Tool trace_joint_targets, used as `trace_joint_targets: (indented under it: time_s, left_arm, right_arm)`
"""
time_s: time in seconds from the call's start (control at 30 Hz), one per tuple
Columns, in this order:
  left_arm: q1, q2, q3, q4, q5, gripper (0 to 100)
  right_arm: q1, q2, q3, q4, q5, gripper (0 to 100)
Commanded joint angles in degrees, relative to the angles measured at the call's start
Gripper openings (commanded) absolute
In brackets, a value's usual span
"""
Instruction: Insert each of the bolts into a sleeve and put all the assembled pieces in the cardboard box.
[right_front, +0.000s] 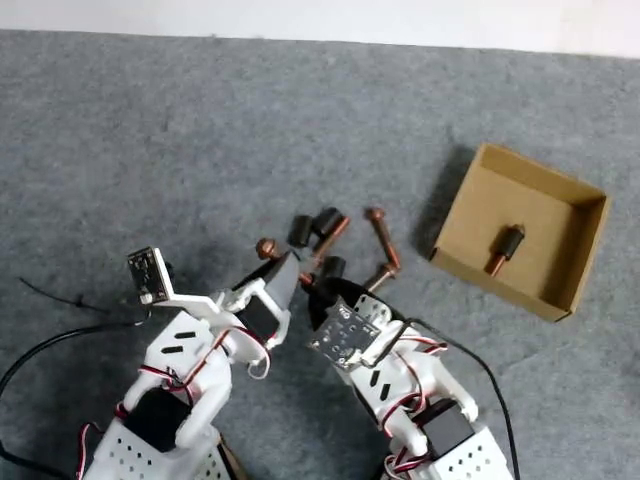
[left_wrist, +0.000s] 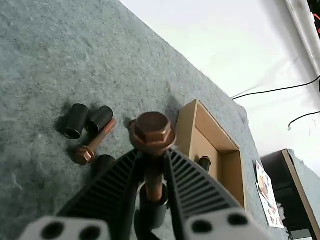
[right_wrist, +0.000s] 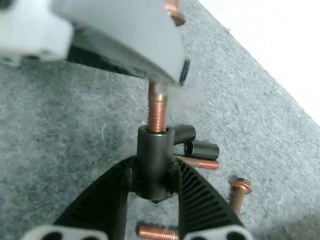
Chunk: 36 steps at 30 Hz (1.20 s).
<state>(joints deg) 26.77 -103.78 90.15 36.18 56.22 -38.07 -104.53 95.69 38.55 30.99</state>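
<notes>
In the left wrist view my left gripper (left_wrist: 152, 152) is shut on a copper bolt (left_wrist: 152, 131), head up. Its shaft points down into a black sleeve (left_wrist: 152, 207). My right gripper (right_wrist: 154, 172) is shut on that sleeve (right_wrist: 155, 157), and the bolt's threaded tip (right_wrist: 158, 112) sits just inside the sleeve's top opening. From above, the left gripper (right_front: 285, 270) and the right gripper (right_front: 318, 290) meet tip to tip in the middle of the mat. The cardboard box (right_front: 560, 200) stands at the right with one assembled piece (right_front: 505, 248) inside.
Loose parts lie just beyond the grippers: two black sleeves (right_front: 300, 230) (right_front: 326, 220), a third sleeve (right_front: 333, 267), and bolts (right_front: 337, 235) (right_front: 382, 238) (right_front: 378, 277). Grey mat stretches open to the left and far side. Cables trail at the lower left.
</notes>
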Motion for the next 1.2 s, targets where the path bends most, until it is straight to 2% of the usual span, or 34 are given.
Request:
trace_joint_targets:
  time_s: [0.0,0.17,0.33,0.53,0.6,0.73,0.83,0.9,1.03,1.17]
  left_arm:
    - [1.5,-0.9,-3.3,0.3,0.2,1]
    - [1.5,-0.9,-3.9,5.9,-0.4,1]
    - [2.4,-0.8,-2.4,6.5,-6.4,1]
    - [4.2,-0.8,-1.0,6.4,-6.7,1]
    - [4.3,-0.7,-0.9,6.4,-6.7,5]
    - [5.1,-0.7,1.8,6.4,-6.7,19]
    - [8.2,-0.7,3.8,6.6,-11.0,27]
    - [9.4,-0.7,4.2,6.6,-12.4,29]
    - [5.6,-0.8,3.6,6.3,-12.3,29]
    - [-2.3,-0.8,1.1,4.8,-5.5,29]
  right_arm:
    - [1.9,-0.7,8.2,-1.0,0.5,0.5]
    - [2.7,-0.7,8.2,-1.0,0.5,0.5]
    - [2.7,-0.7,8.2,-1.0,0.5,0.5]
    - [2.6,-0.7,8.2,-1.0,0.5,0.5]
    - [2.6,-0.7,8.2,-1.0,0.5,0.5]
    - [2.6,-0.7,8.2,-1.0,0.5,0.5]
    - [2.6,-0.7,8.2,-1.0,0.5,0.5]
    - [2.7,-0.7,8.2,-1.0,0.5,0.5]
    - [2.7,-0.7,8.2,-1.0,0.5,0.5]
    - [2.7,-0.8,8.2,-1.0,0.5,0.5]
